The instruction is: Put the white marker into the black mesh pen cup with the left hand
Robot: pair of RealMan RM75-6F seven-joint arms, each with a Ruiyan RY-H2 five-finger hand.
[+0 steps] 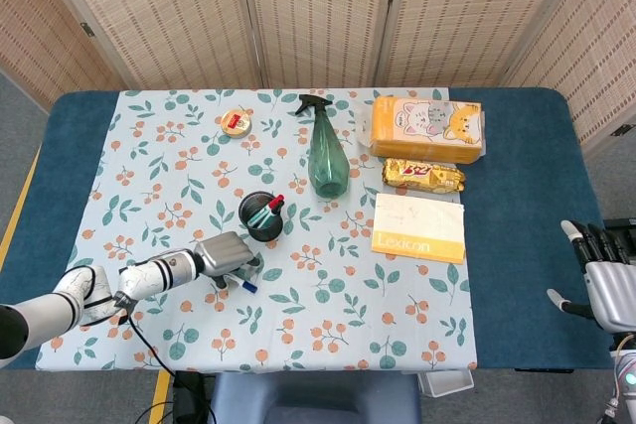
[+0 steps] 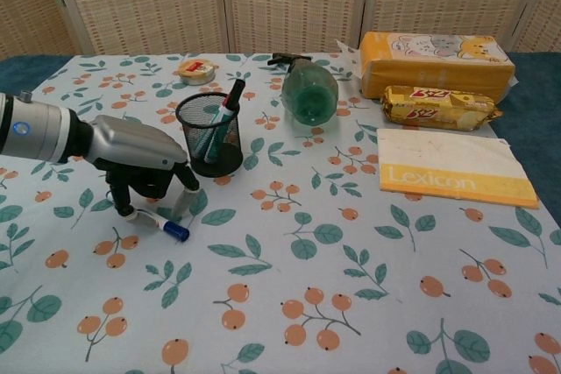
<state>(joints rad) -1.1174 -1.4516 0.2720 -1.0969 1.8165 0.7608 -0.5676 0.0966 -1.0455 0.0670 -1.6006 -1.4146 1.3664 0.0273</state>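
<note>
Wicker screens behind, desk (image 1: pixel 517 245) w/ leaf-print cloth. Left hand (image 2: pixel 140 159) down over white marker (image 2: pixel 162 226), fingers straddling it, grip not confirmed; marker flat on cloth just beside black mesh pen cup (image 2: pixel 210 135). Pickup, lift, drop-in all left.

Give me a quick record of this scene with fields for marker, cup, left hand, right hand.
marker: lying on the tablecloth, blue cap toward the robot, under the left hand
cup: upright behind the marker, pens inside
left hand: over the marker, fingertips down around it, not lifted
right hand: off the table's right edge, fingers apart, holding nothing
</note>
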